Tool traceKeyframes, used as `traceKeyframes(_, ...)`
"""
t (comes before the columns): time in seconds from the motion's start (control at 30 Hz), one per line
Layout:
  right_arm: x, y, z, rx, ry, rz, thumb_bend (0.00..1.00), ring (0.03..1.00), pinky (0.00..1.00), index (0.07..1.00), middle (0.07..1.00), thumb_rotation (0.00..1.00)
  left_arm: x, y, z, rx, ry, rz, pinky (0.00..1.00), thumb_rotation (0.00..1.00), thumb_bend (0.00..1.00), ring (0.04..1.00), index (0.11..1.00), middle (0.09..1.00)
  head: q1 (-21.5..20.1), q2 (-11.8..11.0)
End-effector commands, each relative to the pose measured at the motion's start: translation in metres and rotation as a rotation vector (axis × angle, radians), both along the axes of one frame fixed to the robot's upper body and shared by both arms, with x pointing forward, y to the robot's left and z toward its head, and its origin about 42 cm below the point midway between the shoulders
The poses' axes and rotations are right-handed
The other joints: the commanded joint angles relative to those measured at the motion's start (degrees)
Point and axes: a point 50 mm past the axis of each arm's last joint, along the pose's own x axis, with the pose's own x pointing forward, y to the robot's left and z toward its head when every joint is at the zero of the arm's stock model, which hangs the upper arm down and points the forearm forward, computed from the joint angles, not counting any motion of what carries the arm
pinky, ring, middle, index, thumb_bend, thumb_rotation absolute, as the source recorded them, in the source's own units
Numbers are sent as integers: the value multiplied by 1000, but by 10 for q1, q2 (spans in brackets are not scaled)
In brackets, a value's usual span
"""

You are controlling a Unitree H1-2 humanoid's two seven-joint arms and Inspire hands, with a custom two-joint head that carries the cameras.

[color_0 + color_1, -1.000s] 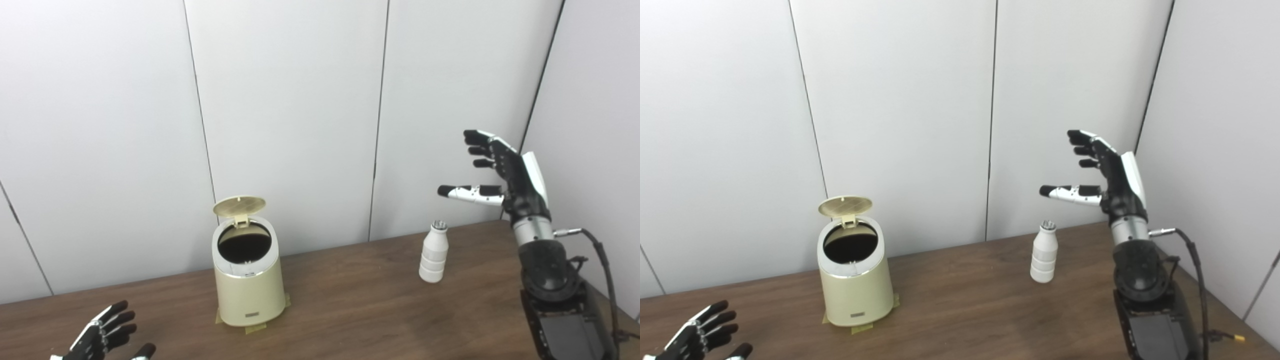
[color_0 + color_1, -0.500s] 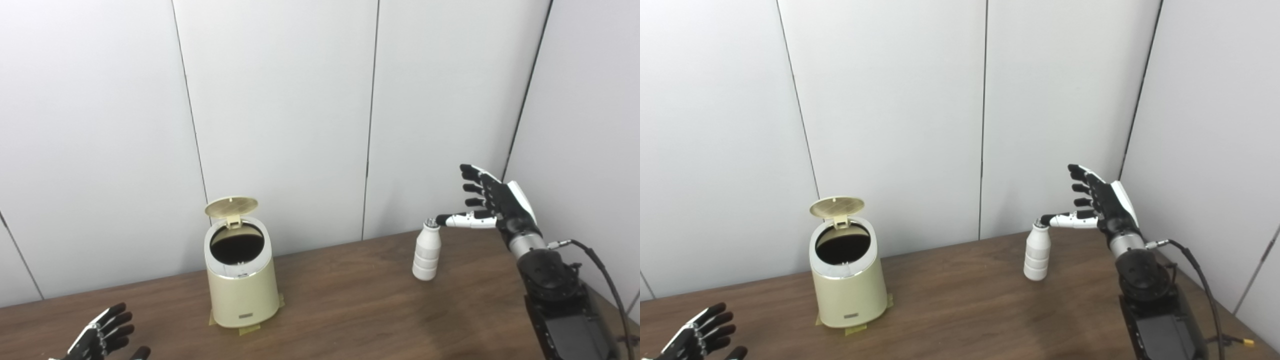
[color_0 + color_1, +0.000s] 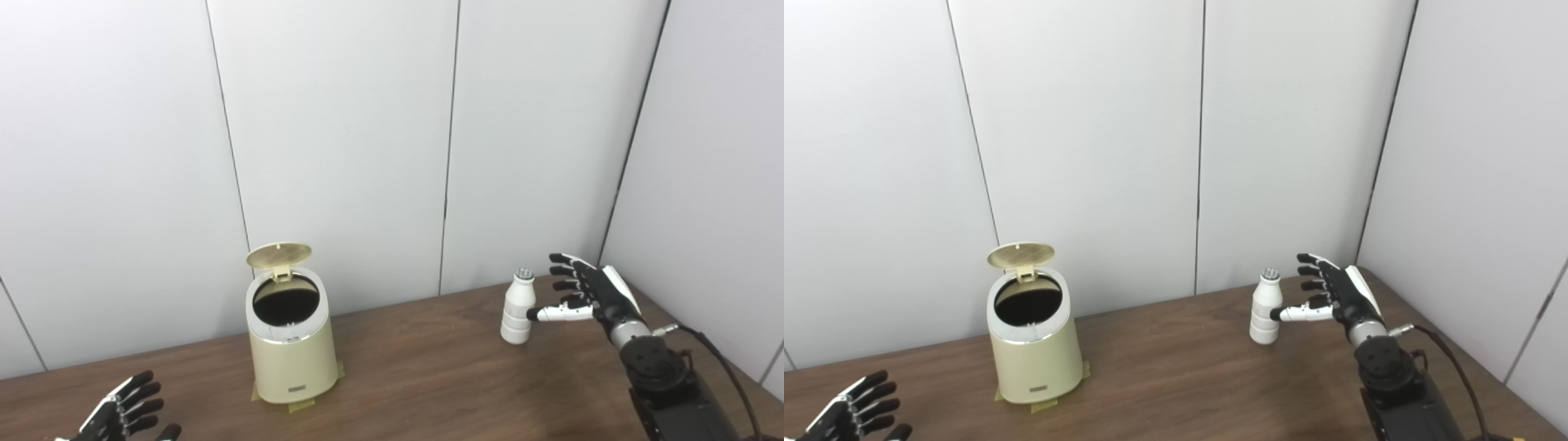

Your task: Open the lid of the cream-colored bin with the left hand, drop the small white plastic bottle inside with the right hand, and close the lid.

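Right hand (image 3: 588, 294) beside the bottle, spread, gripping nothing; fingers (image 3: 566, 271) fanned apart at cap height just right of the neck, thumb (image 3: 554, 313) stretched leftward with its tip at the bottle's side, touching or nearly so, cannot tell which. One small white plastic bottle (image 3: 517, 306), upright on the table, ribbed lower body, silver cap on top, sitting left of the thumb tip and the fingertips, not enclosed. One cream-colored bin (image 3: 293, 349), well apart to the left of the bottle, standing on yellowish tape tabs at its base; one lid (image 3: 278, 255), hinged at the back and raised, dark opening exposed below it. Left hand (image 3: 122, 411) low at the near left corner, fingers spread and holding nothing, well apart from the bin. One brown wooden table (image 3: 429, 380) under everything. White panelled wall (image 3: 343, 141) behind, dark seams running vertically. Black cable (image 3: 723, 361) looping off the right wrist toward the table's right edge.
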Motion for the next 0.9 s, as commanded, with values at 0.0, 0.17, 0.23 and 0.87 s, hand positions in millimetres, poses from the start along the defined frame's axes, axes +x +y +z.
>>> traceKeyframes(0.0,12,-1,24,-22,-97,16,810,761,662,850,836,86,9,0,24,19,-81,-9,728,0,514,756,850,802,-1,-1)
traceKeyframes(0.17,16,1,12,-58,-52,-2,791,783,708,859,834,72,9,0,25,23,-83,-11,740,0,515,757,847,801,-2,1)
traceKeyframes(0.23,19,2,7,-79,-43,-10,796,776,703,850,823,76,8,0,25,27,-84,-13,771,0,500,770,855,808,-2,1)
traceKeyframes(0.87,37,16,-13,-66,-60,-21,820,733,666,788,774,132,4,-3,30,40,-83,-15,752,0,488,760,856,804,-3,3)
